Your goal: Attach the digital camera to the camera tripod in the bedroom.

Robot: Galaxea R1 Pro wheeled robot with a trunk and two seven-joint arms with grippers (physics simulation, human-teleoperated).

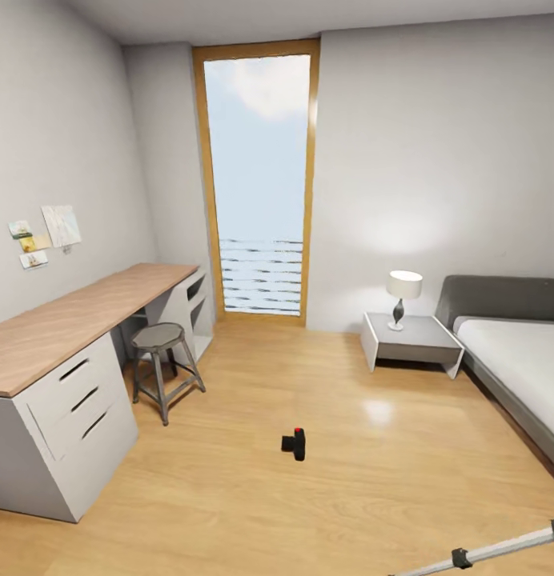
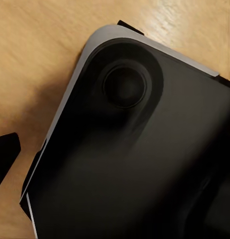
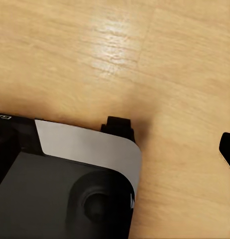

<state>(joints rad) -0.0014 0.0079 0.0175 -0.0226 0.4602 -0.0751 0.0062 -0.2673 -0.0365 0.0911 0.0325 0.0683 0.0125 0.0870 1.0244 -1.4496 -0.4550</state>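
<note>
The digital camera (image 1: 295,443) lies on the floor (image 1: 373,480), tripod leg (image 1: 501,549) at four o'clock. Next: go pick it up. Fingers' state: cannot tell.

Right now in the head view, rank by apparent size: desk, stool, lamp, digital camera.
Largest to smallest as they look:
1. desk, though it is nearest the lens, which inflates it
2. stool
3. lamp
4. digital camera, lying on the floor

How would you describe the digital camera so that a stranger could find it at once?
Start at the tall window in the far wall and come straight toward the viewer along the wood floor. The digital camera lies alone mid-room, between the metal stool and the bed. It is the small black object with a red spot.
</note>
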